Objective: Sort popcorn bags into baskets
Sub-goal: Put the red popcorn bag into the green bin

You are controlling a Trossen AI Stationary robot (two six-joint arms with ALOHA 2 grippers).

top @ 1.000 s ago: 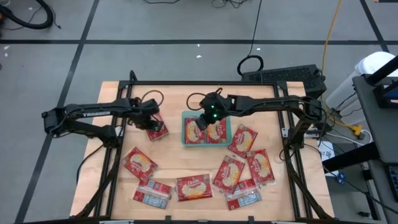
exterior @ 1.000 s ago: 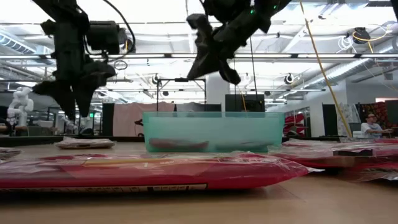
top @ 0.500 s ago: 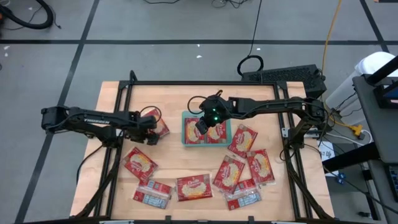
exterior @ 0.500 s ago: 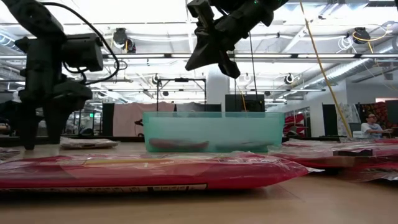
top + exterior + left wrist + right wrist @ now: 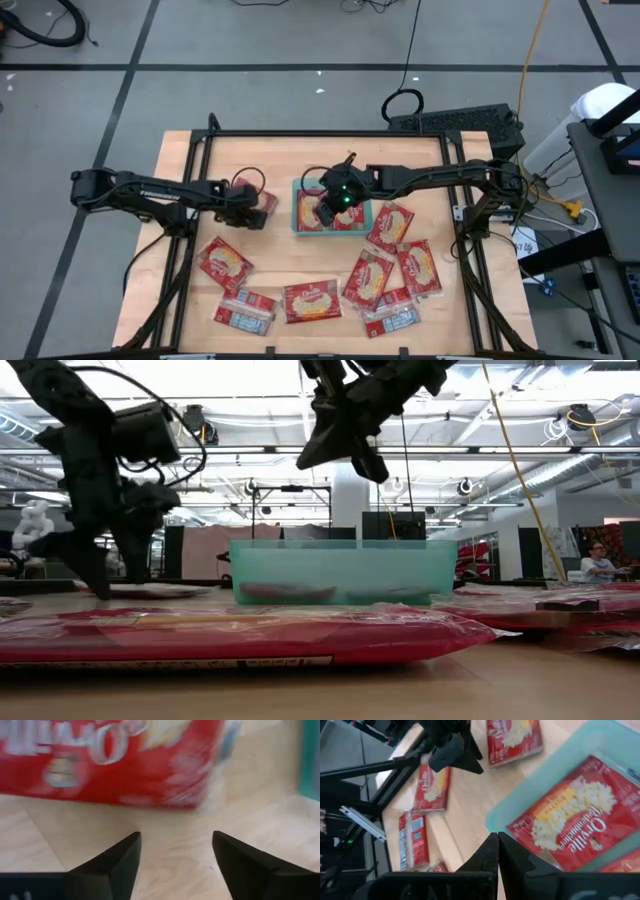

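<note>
Two popcorn bags (image 5: 568, 831) lie in the teal tray (image 5: 297, 226); about nine more on the table. My left gripper (image 5: 172, 851), fingers spread, reaches the bag (image 5: 107, 762) left of the tray. Right gripper (image 5: 498, 851), pressed together, hovers over the tray.

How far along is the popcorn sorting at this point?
Early. Done: two popcorn bags lie in the teal tray. In hand: nothing is gripped. The left claw is open over a bag just left of the tray, and the right claw hangs shut and empty above the tray. Left: that bag plus about eight more spread over the near half of the table.
</note>
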